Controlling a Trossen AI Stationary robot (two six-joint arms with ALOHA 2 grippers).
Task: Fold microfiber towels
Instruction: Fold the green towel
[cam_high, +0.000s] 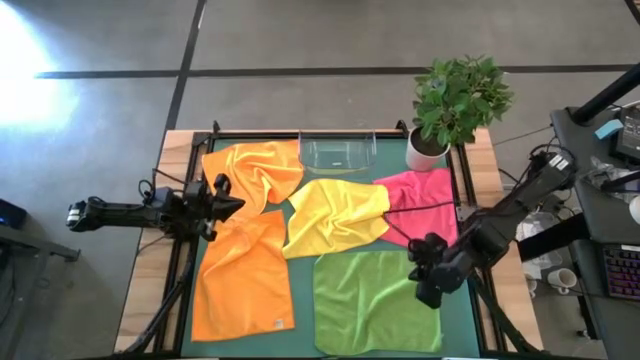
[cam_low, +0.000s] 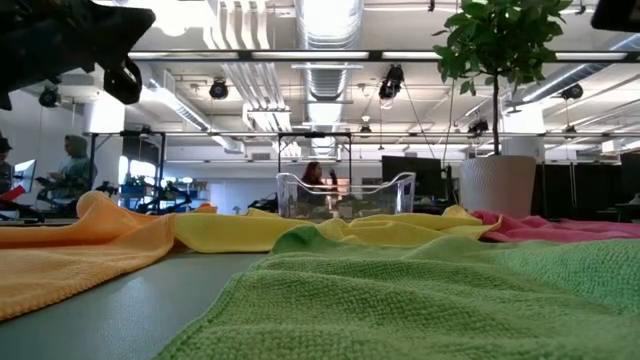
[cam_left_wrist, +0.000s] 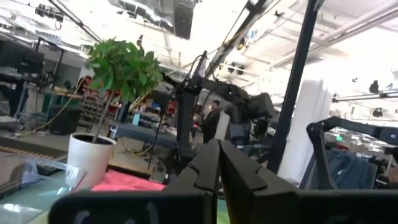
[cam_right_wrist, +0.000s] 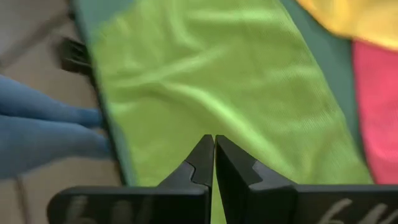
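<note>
Behind the yellow towel, a clear tray (nothing visible inside); both end effectors clenched.

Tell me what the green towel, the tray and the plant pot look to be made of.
Green towel: soft, matte cloth, likely microfiber; the low view shows a fine nubby pile and it lies in gentle wrinkles.
Tray: clear, glossy plastic, it seems; the mat shows through its walls.
Plant pot: smooth white, probably ceramic or plastic; the look leaves that open.
</note>
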